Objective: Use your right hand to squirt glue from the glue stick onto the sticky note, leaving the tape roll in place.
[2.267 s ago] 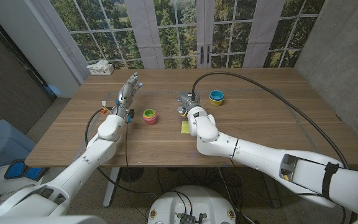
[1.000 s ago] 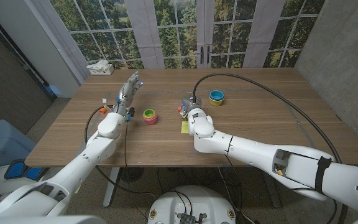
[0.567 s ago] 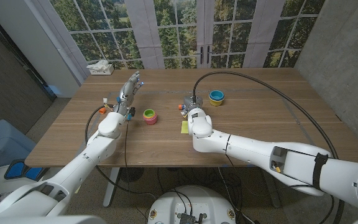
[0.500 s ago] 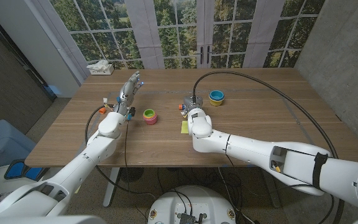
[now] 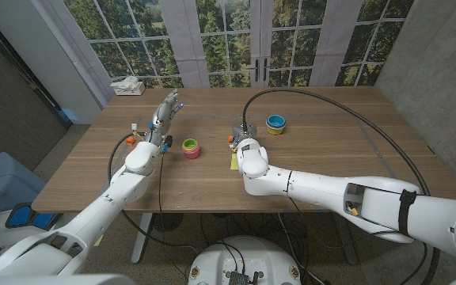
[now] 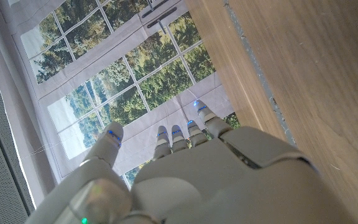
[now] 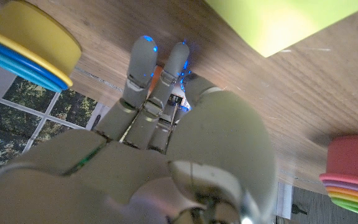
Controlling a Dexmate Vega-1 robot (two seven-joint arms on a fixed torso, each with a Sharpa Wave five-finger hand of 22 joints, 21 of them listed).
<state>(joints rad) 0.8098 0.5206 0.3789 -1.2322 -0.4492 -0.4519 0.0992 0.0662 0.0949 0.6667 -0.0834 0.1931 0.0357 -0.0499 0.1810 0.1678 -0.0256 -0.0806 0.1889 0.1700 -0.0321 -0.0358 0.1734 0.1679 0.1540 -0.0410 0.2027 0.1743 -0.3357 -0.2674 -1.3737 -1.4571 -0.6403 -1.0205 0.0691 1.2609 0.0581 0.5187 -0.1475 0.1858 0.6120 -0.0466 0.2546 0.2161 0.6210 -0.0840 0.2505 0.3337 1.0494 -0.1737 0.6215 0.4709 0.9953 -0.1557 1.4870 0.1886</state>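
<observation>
Head view gives you 1 yellow-green sticky note point(image 5: 234, 161) lying flat on the bench point(image 5: 331, 170), nearest you, half hidden by your right robot hand point(image 5: 241, 137). That hand's fingers curl round something orange just beyond the note; you cannot tell what it is. Farther out stand 2 stacks of nested cups: a pink-and-green one point(image 5: 190, 147) and a yellow-and-blue one point(image 5: 275, 123). Your left robot hand point(image 5: 163, 112) is released, fingers spread, holding nothing.

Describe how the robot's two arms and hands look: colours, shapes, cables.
Both arms are glossy white with rounded shells. The right arm has a black band near the shoulder and a long black cable arching over the table. The left hand and right hand are grey, with blue-lit fingertips.
</observation>
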